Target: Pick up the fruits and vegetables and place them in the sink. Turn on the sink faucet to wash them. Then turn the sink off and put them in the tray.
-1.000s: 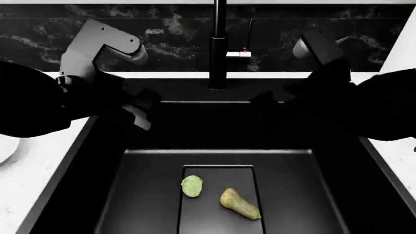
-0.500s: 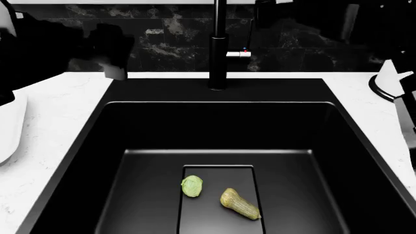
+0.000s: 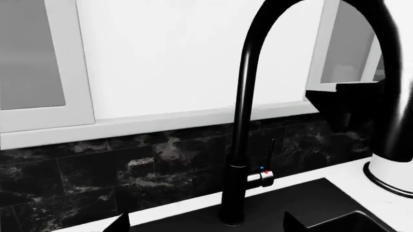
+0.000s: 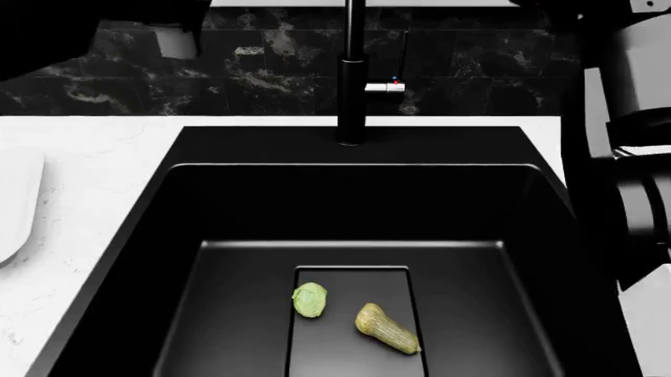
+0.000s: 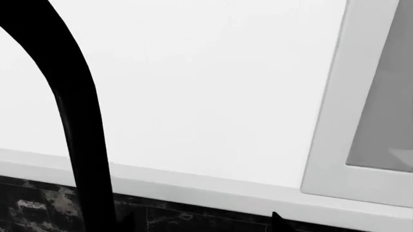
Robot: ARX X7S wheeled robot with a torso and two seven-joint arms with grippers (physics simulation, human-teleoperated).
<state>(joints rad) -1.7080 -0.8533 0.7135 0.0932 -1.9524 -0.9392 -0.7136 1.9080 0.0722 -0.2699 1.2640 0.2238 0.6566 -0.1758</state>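
Across the middle of the head view lies the black sink (image 4: 157,236), a deep rectangular basin set into a white speckled countertop (image 4: 74,173) with a dark marbled backsplash (image 4: 262,63) behind it. On the right, the right arm (image 4: 629,141) rises as a big white and black mass over the counter's right side and runs out of the top of the picture; its gripper is out of sight there, and the right wrist view shows only two dark fingertip corners against the wall, so I cannot tell how far it is open. On the left, the white tray (image 4: 12,200) shows as a rounded edge on the counter, well apart from the basin. At the far rim, in the middle, the sink faucet (image 4: 351,94) stands upright, its silver lever (image 4: 384,87) pointing right with tiny red and blue marks; the left wrist view shows its black neck (image 3: 248,87) curving up before white cabinets (image 3: 38,63). The left arm (image 4: 94,23) is a dark shape in the far left corner; its gripper's fingertips (image 3: 119,223) appear only as corners holding nothing, their spread unclear. On the drain plate (image 4: 351,345) in the basin floor sit the squash (image 4: 386,327), right, and the smaller cabbage-like ball (image 4: 309,300), just left, near but apart.
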